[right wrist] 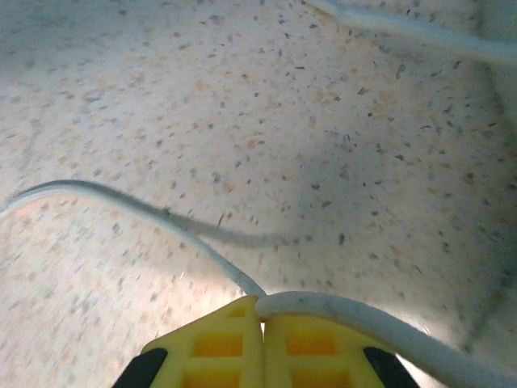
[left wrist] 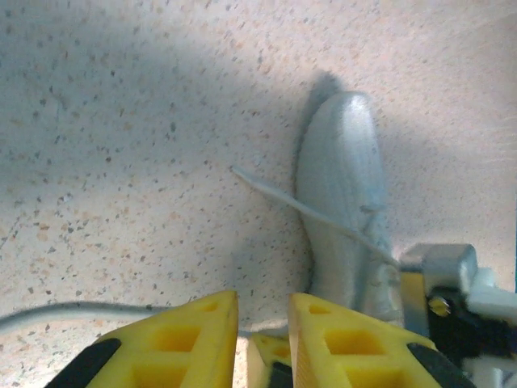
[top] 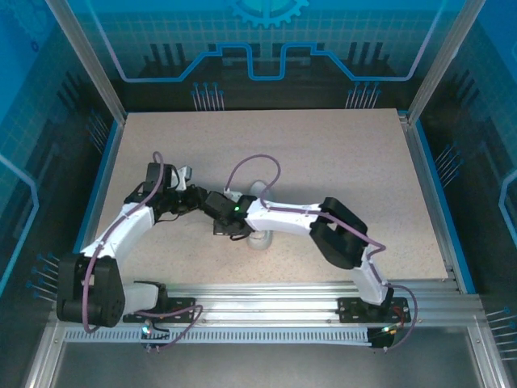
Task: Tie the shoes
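The white shoe lies on the speckled table, toe pointing away in the left wrist view. One thin lace lies loosely across it. In the top view the shoe is mostly hidden under the right forearm. My left gripper is just short of the shoe's near end, its yellow fingers a small gap apart, and a second lace runs in from the left behind them. My right gripper is shut on a white lace pinched at its tips. Both grippers, left and right, meet left of the shoe.
A loose strand of lace curves over the table ahead of the right gripper, and another crosses the far corner. The right wrist's metal housing sits close beside the left fingers. Purple cables loop above both arms.
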You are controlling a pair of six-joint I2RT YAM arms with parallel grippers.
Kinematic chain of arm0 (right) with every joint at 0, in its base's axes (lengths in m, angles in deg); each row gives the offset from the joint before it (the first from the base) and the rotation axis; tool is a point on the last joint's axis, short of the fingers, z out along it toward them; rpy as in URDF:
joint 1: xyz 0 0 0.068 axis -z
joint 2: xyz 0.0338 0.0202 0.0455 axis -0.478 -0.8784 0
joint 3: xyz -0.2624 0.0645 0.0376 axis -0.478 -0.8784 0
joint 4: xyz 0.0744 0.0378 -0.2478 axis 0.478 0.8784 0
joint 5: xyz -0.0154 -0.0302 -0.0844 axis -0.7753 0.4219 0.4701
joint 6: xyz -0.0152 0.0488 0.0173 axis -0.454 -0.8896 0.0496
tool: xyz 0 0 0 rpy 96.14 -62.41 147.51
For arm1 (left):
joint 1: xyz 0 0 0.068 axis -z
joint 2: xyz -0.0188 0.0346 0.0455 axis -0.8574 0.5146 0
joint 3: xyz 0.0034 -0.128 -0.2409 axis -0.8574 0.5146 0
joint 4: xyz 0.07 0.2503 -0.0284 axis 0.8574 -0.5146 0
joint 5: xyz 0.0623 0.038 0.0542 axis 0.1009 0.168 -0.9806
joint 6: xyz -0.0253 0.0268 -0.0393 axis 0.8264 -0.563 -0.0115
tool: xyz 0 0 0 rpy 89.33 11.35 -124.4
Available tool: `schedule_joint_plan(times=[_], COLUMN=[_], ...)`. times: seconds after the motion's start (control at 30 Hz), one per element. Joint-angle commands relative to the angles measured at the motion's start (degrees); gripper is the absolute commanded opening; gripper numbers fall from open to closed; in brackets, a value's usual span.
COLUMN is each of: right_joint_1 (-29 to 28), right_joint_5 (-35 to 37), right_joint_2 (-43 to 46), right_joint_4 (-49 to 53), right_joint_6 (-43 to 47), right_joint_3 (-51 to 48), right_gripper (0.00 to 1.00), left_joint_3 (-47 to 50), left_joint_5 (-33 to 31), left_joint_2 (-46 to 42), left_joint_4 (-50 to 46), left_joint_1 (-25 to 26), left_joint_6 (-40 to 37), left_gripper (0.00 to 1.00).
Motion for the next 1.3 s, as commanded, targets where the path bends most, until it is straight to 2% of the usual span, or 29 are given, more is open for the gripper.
schedule_joint_plan(times=[0.0, 0.13, 0.23, 0.33, 0.4, 0.47, 0.53, 0.63, 0.77, 0.83, 1.07, 1.27], right_joint_1=[0.63, 1.92, 3.79, 5.92, 7.62, 9.42, 11.26, 13.57, 16.62, 18.02, 21.10, 23.69], right_joint_5=[-3.68, -9.53, -14.10, -18.68, -22.91, -26.19, -29.77, -32.25, -35.21, -37.70, -41.00, -42.05], right_joint_2=[7.84, 12.07, 14.31, 16.72, 18.33, 19.57, 20.35, 20.95, 21.76, 21.88, 22.11, 23.11], right_joint_4=[-3.11, -3.03, -2.42, -2.27, -2.80, -0.93, 2.23, 7.35, 9.72, 9.51, 10.86, 8.07], right_joint_6=[4.61, 6.33, 7.61, 10.97, 13.50, 15.94, 19.50, 24.48, 29.74, 31.37, 36.04, 36.50], right_joint_3=[-2.31, -6.07, -9.06, -11.70, -13.31, -13.94, -13.88, -13.78, -15.37, -15.82, -15.76, -17.87], right_gripper=[0.00, 0.00, 0.00, 0.00, 0.00, 0.00, 0.00, 0.00, 0.00, 0.00, 0.00, 0.00], left_joint_3=[1.11, 2.90, 5.36, 10.09, 13.97, 14.75, 12.84, 6.95, 3.02, 1.85, -3.80, -8.76], left_joint_5=[0.01, 3.06, 6.01, 3.73, 3.03, 2.19, 1.88, 4.74, 7.56, 6.22, 4.34, -0.33], left_joint_2=[-2.98, -3.59, -3.82, -5.88, -7.60, -8.20, -7.05, -3.50, -0.35, 1.18, 10.76, 19.69], left_joint_4=[2.79, 8.35, 15.41, 23.05, 29.68, 32.21, 30.46, 23.10, 14.61, 10.68, 3.01, 3.72], left_joint_1=[-0.04, 0.33, 2.84, 6.75, 8.14, 8.86, 9.35, 10.07, 12.22, 13.03, 13.94, 15.52], left_joint_6=[-2.82, -4.85, -9.02, -15.33, -18.93, -21.35, -25.34, -32.71, -51.03, -58.80, -73.78, -79.72], left_gripper=[0.23, 0.27, 0.29, 0.37, 0.39, 0.41, 0.43, 0.43, 0.53, 0.55, 0.55, 0.55])
